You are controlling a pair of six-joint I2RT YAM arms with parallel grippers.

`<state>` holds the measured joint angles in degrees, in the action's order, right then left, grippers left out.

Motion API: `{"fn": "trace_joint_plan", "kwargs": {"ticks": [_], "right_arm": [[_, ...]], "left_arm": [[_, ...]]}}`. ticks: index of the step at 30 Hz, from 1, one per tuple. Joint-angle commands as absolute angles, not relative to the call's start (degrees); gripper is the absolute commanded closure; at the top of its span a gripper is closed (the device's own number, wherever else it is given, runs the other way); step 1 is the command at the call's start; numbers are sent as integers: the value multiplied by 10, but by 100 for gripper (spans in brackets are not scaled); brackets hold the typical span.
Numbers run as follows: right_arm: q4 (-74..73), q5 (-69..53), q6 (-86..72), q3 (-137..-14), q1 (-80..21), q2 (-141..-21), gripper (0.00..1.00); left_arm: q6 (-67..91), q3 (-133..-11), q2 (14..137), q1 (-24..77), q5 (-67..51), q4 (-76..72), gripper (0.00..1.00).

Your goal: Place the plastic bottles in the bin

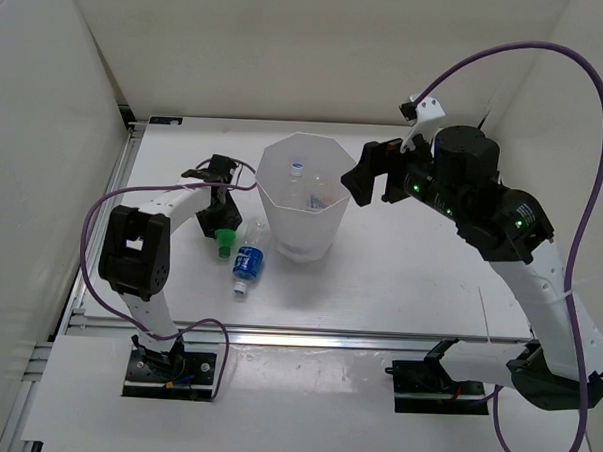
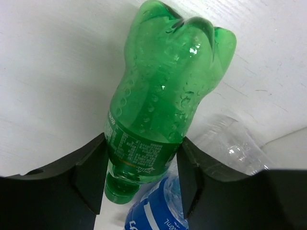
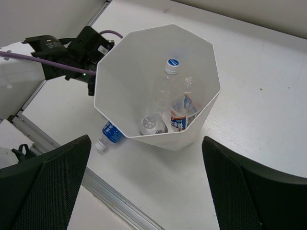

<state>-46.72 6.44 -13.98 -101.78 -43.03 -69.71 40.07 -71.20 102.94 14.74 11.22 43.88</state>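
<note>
Left wrist shows left claw (image 2: 140, 177) clamped on green bottle (image 2: 168, 86), blue-labelled bottle (image 2: 153, 218) beside; right claw (image 3: 146, 158) gapes empty by bin (image 3: 115, 76).

Upside-down "mL" shows on the blue-labelled bottle (image 2: 153, 218) by the left gripper (image 2: 141, 151); label print on the green bottle (image 2: 168, 96) is illegible.

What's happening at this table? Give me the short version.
The left gripper is shut on the green bottle, low by the table just left of the bin. A blue-labelled bottle lies beside it, not yet picked up. The right gripper hangs open by the bin's rim, holding nothing. Other bottles are already inside the bin.
</note>
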Motion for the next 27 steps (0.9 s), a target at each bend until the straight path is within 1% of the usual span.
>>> {"fn": "trace_joint_plan", "kwargs": {"ticks": [1,2,6,9,10,11,15,17,20,21,25,26,27], "right_arm": [[-466,75,-141,-1011,-431,-680,0],[-461,75,-148,-1001,-431,-680,0],[-437,75,-163,-967,-431,-664,0],[-423,80,-168,-945,-431,-651,0],[-423,80,-173,-931,-431,-651,0],[-418,80,-173,-924,-431,-651,0],[-411,92,-185,-891,-431,-633,0],[-403,92,-190,-875,-425,-626,0],[-398,104,-196,-849,-418,-613,0],[-392,104,-201,-839,-413,-608,0],[-392,98,-201,-831,-413,-608,0],[-392,98,-201,-831,-413,-608,0],[-392,98,-201,-831,-413,-608,0]], "left_arm": [[410,-722,1014,149,127,447,49],[419,-731,1004,149,135,460,52],[455,-798,913,149,178,534,52],[467,-886,868,149,192,582,51],[467,-931,858,149,192,582,51],[450,-948,848,149,192,571,51],[397,-972,798,170,118,485,52],[377,-1001,803,190,77,485,52],[345,-1006,824,255,23,471,51],[332,-1006,845,294,23,471,49],[298,-1041,883,365,31,471,40],[290,-1054,903,373,24,471,25],[280,-1092,915,380,24,481,15]]}}
